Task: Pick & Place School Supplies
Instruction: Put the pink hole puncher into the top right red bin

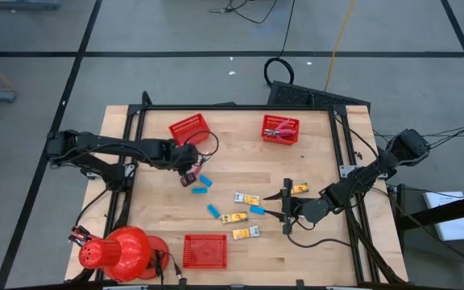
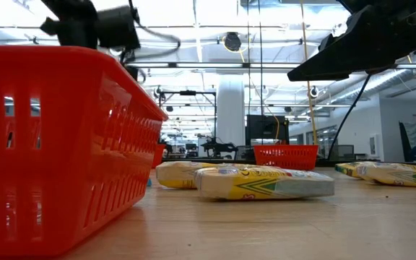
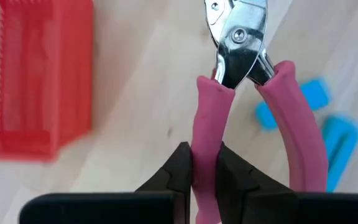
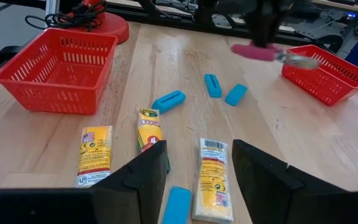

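Observation:
My left gripper (image 1: 188, 175) is shut on pink-handled pliers (image 3: 241, 74) above the table's middle left, near the far-left red basket (image 1: 190, 129). My right gripper (image 1: 287, 208) is open and empty at the middle right. Its fingers stand either side of a yellow packet (image 4: 213, 180) and a light-blue block (image 4: 178, 205) without touching them. Other yellow packets (image 1: 246, 198) (image 1: 234, 217) (image 1: 246, 233) (image 1: 299, 188) and blue blocks (image 1: 205, 179) (image 1: 213, 210) lie flat on the wood. Another pair of pliers lies in the far-right basket (image 1: 280, 129). My left gripper pinches one pink handle (image 3: 205, 134) of the pliers between its two fingers, toward that handle's free end. The handle runs along the fingers, and the metal head (image 3: 238, 31) points away from the gripper. The other handle (image 3: 297, 124) stands free beside it. The pliers are lifted clear of the table.
A third red basket (image 1: 205, 250) stands at the near edge and fills the left of the low view (image 2: 56, 144). A big red dome-shaped object (image 1: 123, 251) sits at the near-left corner. A black frame runs along the table's sides.

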`<state>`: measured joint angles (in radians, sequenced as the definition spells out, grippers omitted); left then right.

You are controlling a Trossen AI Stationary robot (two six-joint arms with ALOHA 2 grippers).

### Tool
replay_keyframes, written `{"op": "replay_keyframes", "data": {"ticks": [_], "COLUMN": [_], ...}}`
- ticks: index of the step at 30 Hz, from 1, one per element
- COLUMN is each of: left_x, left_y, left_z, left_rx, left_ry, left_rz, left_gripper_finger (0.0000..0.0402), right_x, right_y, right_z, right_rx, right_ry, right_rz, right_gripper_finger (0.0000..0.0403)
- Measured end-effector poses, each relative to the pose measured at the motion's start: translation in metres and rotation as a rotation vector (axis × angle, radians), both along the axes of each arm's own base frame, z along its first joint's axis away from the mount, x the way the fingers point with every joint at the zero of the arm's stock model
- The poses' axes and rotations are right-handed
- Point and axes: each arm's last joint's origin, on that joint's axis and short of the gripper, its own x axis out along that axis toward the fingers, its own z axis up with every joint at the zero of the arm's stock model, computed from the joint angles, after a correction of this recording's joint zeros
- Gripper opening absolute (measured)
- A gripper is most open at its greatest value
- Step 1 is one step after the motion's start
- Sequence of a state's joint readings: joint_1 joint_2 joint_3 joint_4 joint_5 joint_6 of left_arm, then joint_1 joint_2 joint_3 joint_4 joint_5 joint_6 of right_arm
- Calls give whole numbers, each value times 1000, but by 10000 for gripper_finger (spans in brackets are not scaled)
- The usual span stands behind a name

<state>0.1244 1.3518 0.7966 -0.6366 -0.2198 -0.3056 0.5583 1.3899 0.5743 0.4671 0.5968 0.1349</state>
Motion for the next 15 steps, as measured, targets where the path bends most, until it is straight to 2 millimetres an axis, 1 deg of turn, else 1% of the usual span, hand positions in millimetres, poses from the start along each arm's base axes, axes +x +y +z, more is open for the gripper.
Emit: {"op": "replay_keyframes", "data": {"ticks": [4, 6, 8, 11, 15], "left_x": [20, 36, 50, 75, 106], "left_y": [3, 8, 15, 30, 53], "left_z": [20, 30, 34, 36, 27], "left_rx": [60, 87, 111, 143, 143], "left_ry": [-109, -178, -195, -208, -177], "left_rz": [-49, -91, -123, -163, -230], "left_gripper_finger": [36, 36, 36, 36, 36], "right_x": [0, -1, -1, -7, -21], "right_y": [0, 0, 0, -3, -9], "right_z": [0, 1, 4, 10, 24], "right_rx": [-10, -18, -27, -83, -157], "right_ry": [5, 5, -5, -11, -25], "right_rz": [22, 29, 23, -45, -132], "right_gripper_finger": [171, 171, 171, 171, 171]}}
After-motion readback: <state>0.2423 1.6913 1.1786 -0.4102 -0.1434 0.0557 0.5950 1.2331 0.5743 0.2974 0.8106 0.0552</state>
